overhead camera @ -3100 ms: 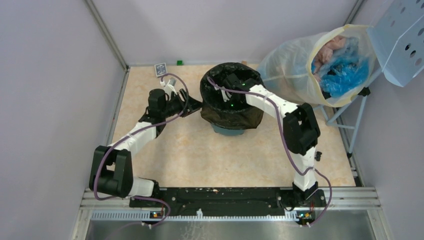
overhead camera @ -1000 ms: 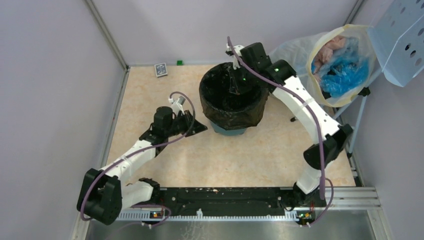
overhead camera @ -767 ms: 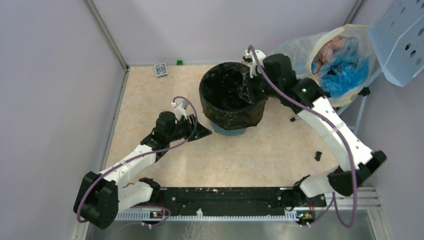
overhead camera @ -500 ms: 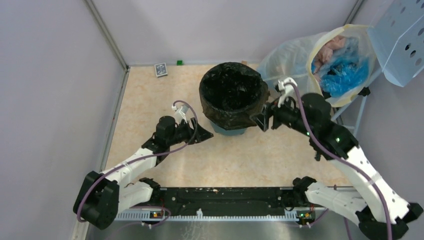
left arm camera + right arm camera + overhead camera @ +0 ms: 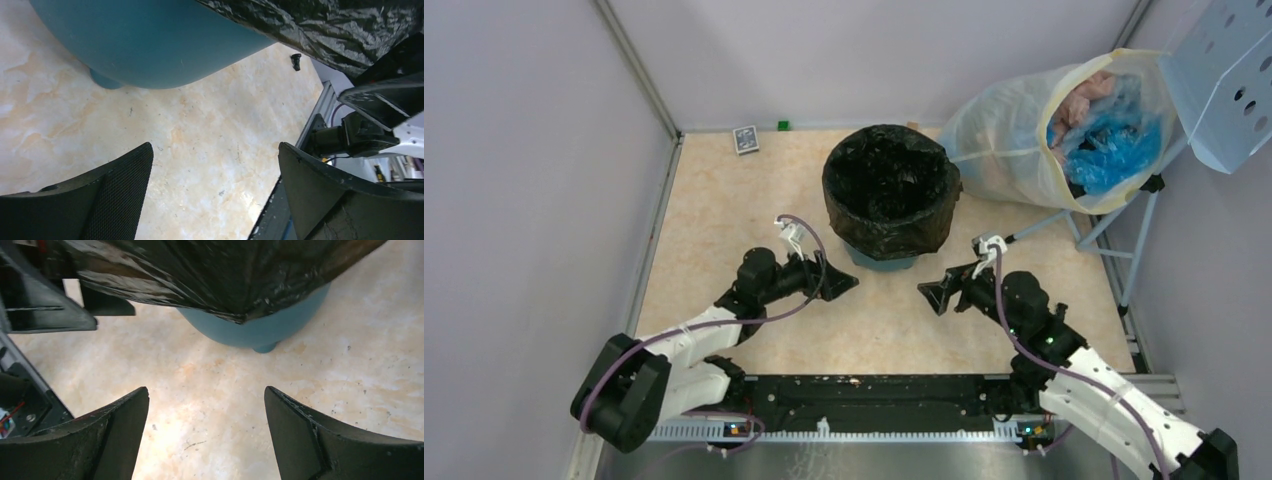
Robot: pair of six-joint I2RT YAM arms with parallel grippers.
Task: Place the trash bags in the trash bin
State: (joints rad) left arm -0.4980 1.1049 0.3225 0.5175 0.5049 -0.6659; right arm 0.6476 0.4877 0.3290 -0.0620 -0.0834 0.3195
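The trash bin (image 5: 882,262) stands at the back middle of the table, only its teal base showing below the trash bag (image 5: 889,185). The glossy black bag lines the bin and folds over its rim. My left gripper (image 5: 839,285) is held above the table at the bin's front left, open and empty. My right gripper (image 5: 934,298) is at the front right, also open and empty, and the two face each other. In the left wrist view the gripper (image 5: 215,150) frames bare table below the bin (image 5: 150,45) and bag (image 5: 325,25). The right wrist view shows the same: gripper (image 5: 206,390), bin (image 5: 260,330), bag (image 5: 215,270).
A large translucent sack (image 5: 1024,140) with blue and pink contents hangs on a stand at the back right, beside a perforated panel (image 5: 1229,80). A small card (image 5: 745,138) and a green bit (image 5: 782,125) lie at the back wall. A small black piece (image 5: 296,61) lies on the table.
Both grippers have opened. The right arm swung from the bin's far rim round to its front right and up. The left gripper slid back toward the near edge.
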